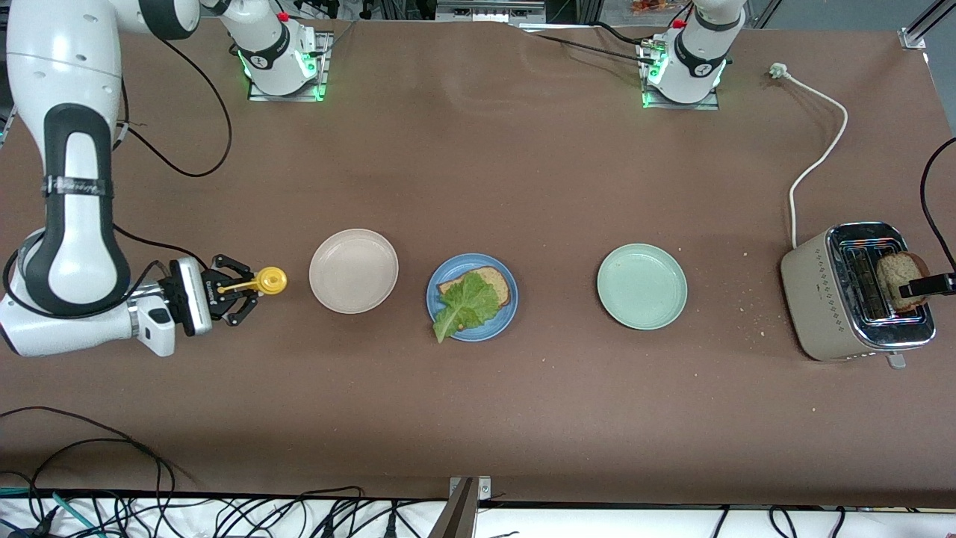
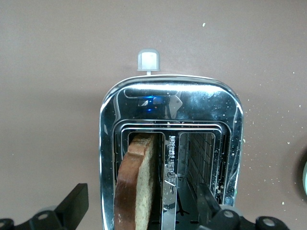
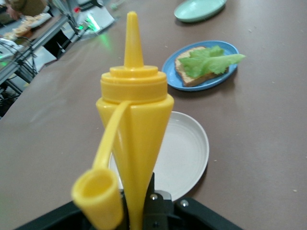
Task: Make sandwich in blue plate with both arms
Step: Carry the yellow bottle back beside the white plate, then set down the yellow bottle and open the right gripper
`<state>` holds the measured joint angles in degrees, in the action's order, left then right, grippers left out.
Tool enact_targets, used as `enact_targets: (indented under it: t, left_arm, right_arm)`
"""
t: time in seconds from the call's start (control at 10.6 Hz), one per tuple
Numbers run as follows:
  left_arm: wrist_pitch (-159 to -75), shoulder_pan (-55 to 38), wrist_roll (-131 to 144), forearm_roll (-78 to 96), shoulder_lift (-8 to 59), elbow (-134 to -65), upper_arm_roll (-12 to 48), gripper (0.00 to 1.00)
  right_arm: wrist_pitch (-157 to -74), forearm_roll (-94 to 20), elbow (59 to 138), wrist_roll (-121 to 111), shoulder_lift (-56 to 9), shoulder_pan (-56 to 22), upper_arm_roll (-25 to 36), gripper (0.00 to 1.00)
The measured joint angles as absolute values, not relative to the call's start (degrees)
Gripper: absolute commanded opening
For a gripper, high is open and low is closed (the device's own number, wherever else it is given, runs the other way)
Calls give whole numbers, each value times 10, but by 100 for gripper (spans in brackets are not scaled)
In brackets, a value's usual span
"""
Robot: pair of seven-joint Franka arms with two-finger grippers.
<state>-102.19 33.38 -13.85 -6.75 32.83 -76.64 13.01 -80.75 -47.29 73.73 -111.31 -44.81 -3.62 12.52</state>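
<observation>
Three plates sit in a row on the brown counter (image 1: 478,418): beige plate (image 1: 353,270), blue plate (image 1: 472,297) holding a bread slice (image 1: 489,282) topped with lettuce (image 1: 467,302), and pale green plate (image 1: 641,286). Crumbs speckle the counter near the toaster (image 1: 829,291), where a second slice (image 2: 136,184) stands in a slot. The left pincer (image 2: 144,215) straddles that slice, spread wide. The right pincer (image 1: 240,294) is clamped on a yellow squeeze bottle (image 1: 263,282) beside the beige plate.

beige plate (image 1: 353,270) beside blue plate (image 1: 471,297)
</observation>
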Motion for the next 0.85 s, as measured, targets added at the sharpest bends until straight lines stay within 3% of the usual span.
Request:
enact_targets:
  t: [0.66, 0.85]
  left_arm:
    - [-1022, 334, -138, -68, 330, -769, 130, 99]
    - [-1021, 335, -138, -68, 331, -777, 128, 93]
  right_arm:
    - [-689, -579, 780, -1426, -564, 53, 124, 9]
    - [-683, -584, 780, -1448, -585, 63, 124, 10]
